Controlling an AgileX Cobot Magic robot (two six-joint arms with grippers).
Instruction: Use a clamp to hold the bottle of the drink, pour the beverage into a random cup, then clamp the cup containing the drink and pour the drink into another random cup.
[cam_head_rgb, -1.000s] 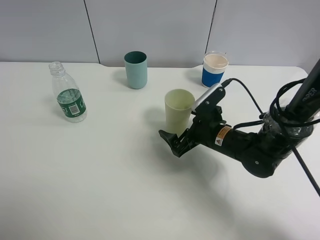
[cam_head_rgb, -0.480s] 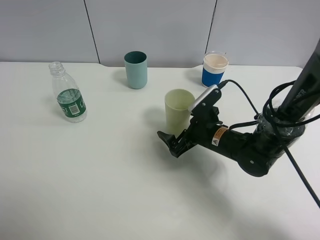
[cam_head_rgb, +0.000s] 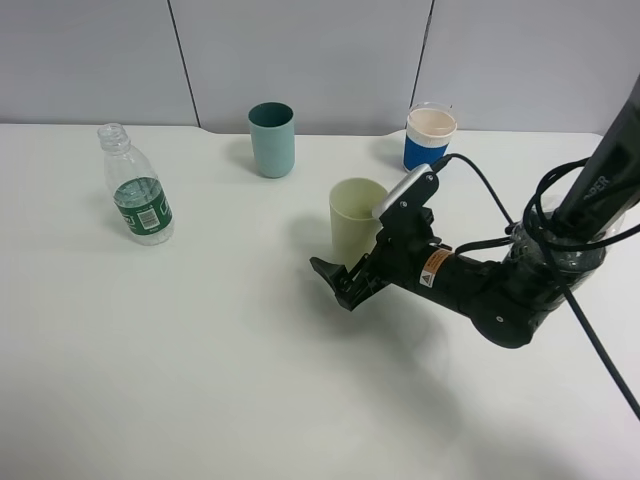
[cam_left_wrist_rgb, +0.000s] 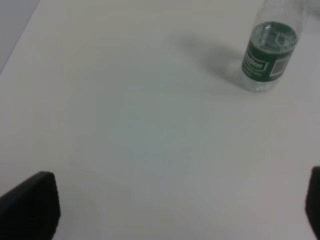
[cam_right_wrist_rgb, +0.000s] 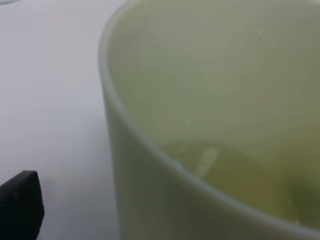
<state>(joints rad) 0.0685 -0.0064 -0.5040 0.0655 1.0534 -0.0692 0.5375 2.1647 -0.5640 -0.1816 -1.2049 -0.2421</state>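
Observation:
The pale yellow-green cup (cam_head_rgb: 355, 222) stands upright near the table's middle. My right gripper (cam_head_rgb: 350, 268) is open and low at its base, with both fingers in front of the cup. In the right wrist view the cup (cam_right_wrist_rgb: 210, 100) fills the frame, with a little clear beverage (cam_right_wrist_rgb: 240, 185) at its bottom, and one fingertip (cam_right_wrist_rgb: 20, 206) stands apart from its wall. The uncapped bottle (cam_head_rgb: 136, 188) stands at the far left. My left gripper (cam_left_wrist_rgb: 172, 212) is open and well short of the bottle (cam_left_wrist_rgb: 267, 52). The teal cup (cam_head_rgb: 271, 140) stands at the back.
A white cup with a blue band (cam_head_rgb: 430, 138) stands at the back right, behind the right arm. The right arm's black cables (cam_head_rgb: 560, 215) loop over the table's right side. The white table (cam_head_rgb: 200, 370) ends at a grey wall behind the cups.
The right arm has crept a little to the left, bringing its open fingers further across the front of the yellow-green cup's base. The cups and the bottle have not moved.

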